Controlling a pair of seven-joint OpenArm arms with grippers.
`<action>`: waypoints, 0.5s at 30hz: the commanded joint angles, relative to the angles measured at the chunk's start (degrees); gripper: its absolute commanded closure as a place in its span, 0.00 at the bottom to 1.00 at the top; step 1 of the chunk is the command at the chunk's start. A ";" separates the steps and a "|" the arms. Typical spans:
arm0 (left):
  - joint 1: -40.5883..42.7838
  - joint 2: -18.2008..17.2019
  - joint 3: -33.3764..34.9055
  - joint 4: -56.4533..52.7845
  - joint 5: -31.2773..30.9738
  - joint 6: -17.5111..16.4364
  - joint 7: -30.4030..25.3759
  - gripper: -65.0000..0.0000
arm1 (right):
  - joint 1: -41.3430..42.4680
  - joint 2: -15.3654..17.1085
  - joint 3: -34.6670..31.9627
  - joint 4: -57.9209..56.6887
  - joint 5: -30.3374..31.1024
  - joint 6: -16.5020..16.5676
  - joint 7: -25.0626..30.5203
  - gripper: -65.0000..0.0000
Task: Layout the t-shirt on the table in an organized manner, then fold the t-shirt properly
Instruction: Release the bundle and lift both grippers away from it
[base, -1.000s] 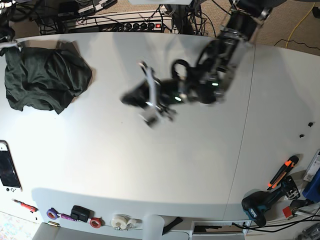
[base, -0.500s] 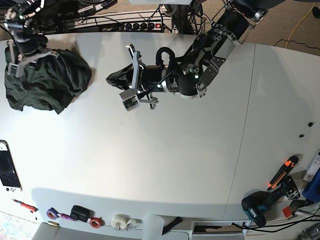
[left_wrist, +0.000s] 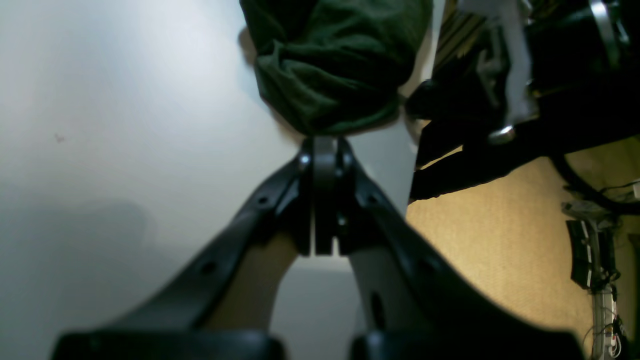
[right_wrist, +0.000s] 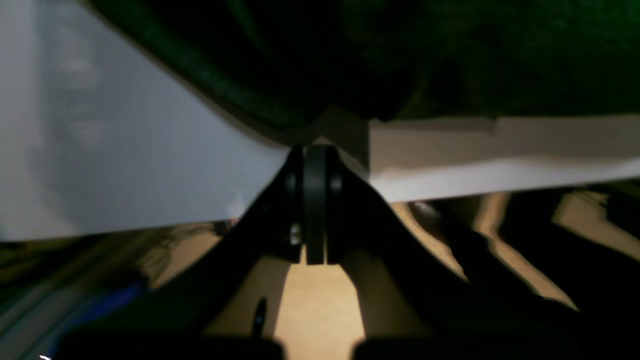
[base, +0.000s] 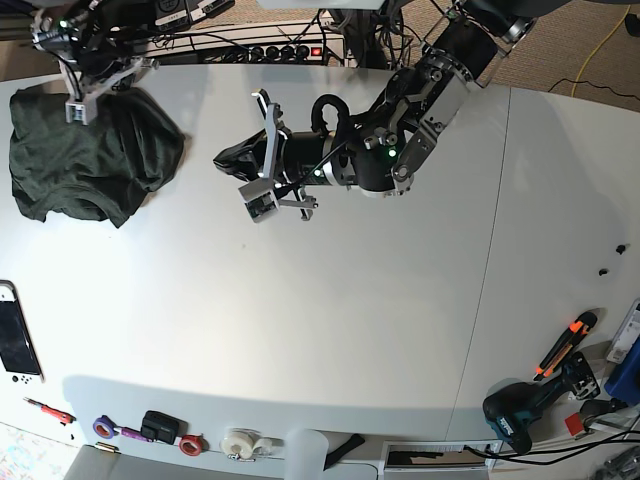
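The dark olive t-shirt lies crumpled at the far left corner of the white table. My right gripper hovers at the shirt's far edge by the table rim. In the right wrist view that gripper is shut, its tip just short of the shirt's hem. My left gripper points left at the shirt, a short gap away. It is shut and empty, with the bunched shirt straight ahead.
A thin seam crosses the table on the right. A cordless drill and an orange-handled tool lie front right. Tape rolls line the front edge, and a smartphone lies at the left edge.
My right arm has come into view and moved right along the shirt's far edge. My left arm swung from mid-table toward the shirt, then held still.
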 joint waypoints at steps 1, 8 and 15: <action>-1.09 0.59 -0.17 1.07 -0.98 -1.14 -1.55 1.00 | -0.44 0.79 1.53 2.29 3.54 1.16 0.87 1.00; -0.50 -2.12 -1.86 1.46 2.82 -14.83 -15.61 1.00 | -0.46 0.61 9.73 10.47 27.61 10.15 6.88 1.00; 7.17 -8.68 -17.29 4.92 4.11 -14.83 -21.44 1.00 | -0.48 0.68 9.92 12.24 28.59 10.15 10.60 1.00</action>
